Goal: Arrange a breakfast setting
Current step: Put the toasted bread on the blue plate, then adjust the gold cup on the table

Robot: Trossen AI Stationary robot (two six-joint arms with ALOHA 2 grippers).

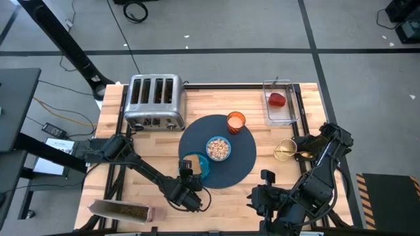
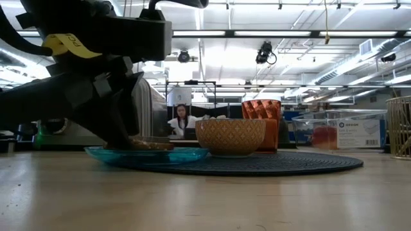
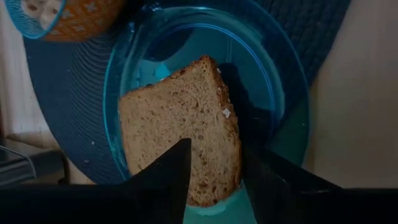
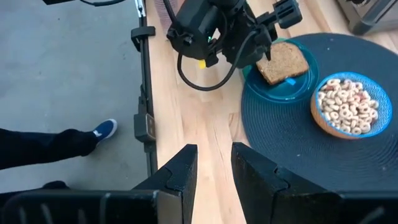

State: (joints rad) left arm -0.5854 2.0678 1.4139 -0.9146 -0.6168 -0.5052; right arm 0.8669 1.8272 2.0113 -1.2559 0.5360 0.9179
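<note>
A wooden table (image 1: 151, 141) stands on a grey floor (image 1: 216, 26) crossed by dark lines. Black cables (image 1: 134, 10) lie on the floor at 12 o'clock, more at 9 o'clock. Past the table, the low view looks into a big hall with rows of ceiling lights (image 2: 270, 33). A seated person (image 2: 180, 119) shows far back. A person's shoe (image 4: 104, 130) rests on the floor beside the table.
</note>
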